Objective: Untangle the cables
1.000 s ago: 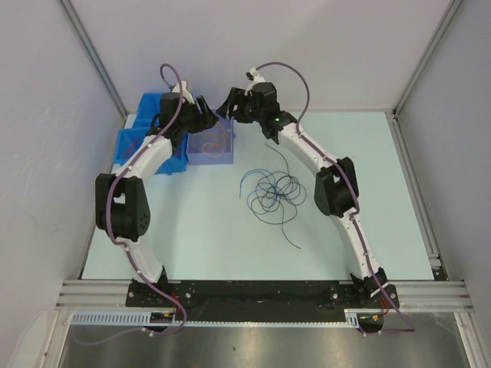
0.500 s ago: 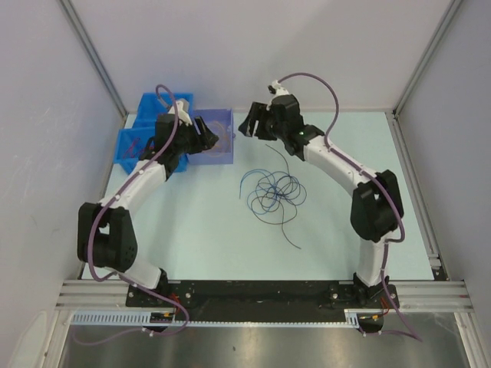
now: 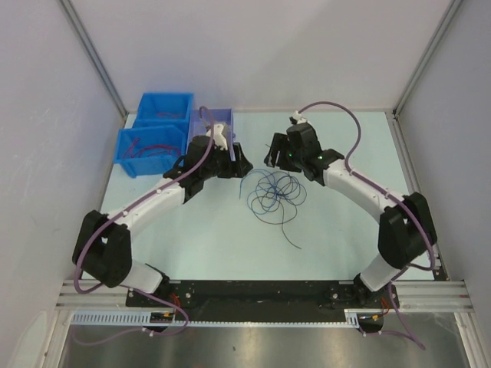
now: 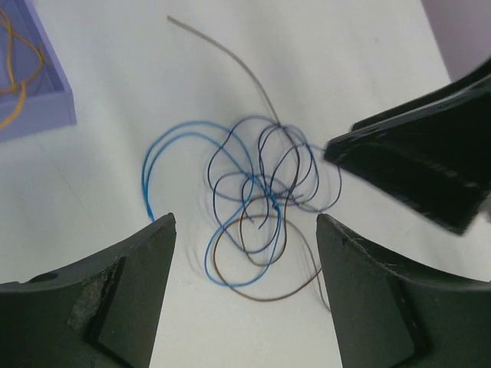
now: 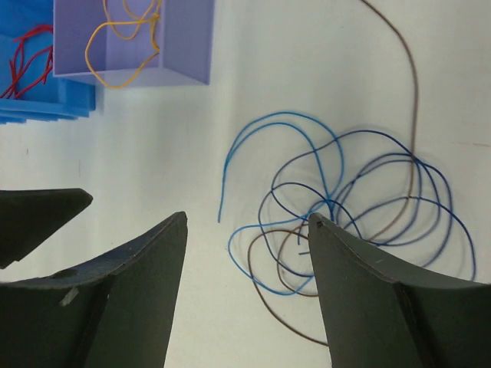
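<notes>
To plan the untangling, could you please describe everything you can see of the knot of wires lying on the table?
The tangle is a loose, flat cluster of hair-thin, springy-looking wires in light blue, dark blue and brown. Their loops overlap and cross at one central knot. A light blue double arc bulges to one side, and single strands trail out far and near. It lies on the pale table. The open left gripper and right gripper are close by, neither holding it.

A pale mint table (image 3: 207, 245) stands boxed in by plain grey-white panels (image 3: 253, 46) behind and on both sides, with aluminium posts (image 3: 93, 57) rising from its far corners. An aluminium rail (image 3: 449, 294) runs along its near edge, and a brushed steel sheet (image 3: 261, 349) lies beyond that. The light is soft and even.
</notes>
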Robot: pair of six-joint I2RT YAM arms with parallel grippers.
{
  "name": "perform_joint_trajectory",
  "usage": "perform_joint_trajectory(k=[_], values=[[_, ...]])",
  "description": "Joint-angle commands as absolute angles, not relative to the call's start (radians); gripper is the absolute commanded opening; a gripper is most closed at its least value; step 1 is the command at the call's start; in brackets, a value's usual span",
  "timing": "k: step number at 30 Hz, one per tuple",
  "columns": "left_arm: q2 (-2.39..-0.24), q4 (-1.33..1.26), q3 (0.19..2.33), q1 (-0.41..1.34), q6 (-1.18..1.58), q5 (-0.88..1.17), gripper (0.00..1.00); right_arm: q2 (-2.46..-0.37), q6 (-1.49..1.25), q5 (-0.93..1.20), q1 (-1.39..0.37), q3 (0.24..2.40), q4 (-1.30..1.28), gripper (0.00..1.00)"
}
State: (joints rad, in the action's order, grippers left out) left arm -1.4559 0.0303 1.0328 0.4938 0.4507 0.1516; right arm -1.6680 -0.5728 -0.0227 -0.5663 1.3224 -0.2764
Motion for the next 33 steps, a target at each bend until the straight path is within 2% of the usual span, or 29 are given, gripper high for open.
perform_joint_trajectory(k=[1, 5, 14, 28, 33], values=[[-1.402, -0.027, 0.931, 0.528, 0.445, 0.139, 0.8, -1.505, -0.598, -0.118, -0.546, 1.227, -0.334, 0.7], [-1.399, -0.083, 0.836, 0.549, 0.451, 0.169, 0.8, -1.402, -0.603, -0.136, -0.528, 1.118, -0.351, 0.7], [-1.485, -0.162, 0.769, 0.568, 0.465, 0.224, 0.79, -1.218, -0.598, -0.149, -0.5, 0.915, -0.39, 0.7], [-1.62, -0.265, 0.738, 0.623, 0.466, 0.23, 0.71, -1.141, -0.578, -0.132, -0.469, 0.844, -0.387, 0.7], [-1.663, -0.271, 0.746, 0.624, 0.466, 0.212, 0.63, -1.141, -0.577, -0.129, -0.468, 0.834, -0.384, 0.7]])
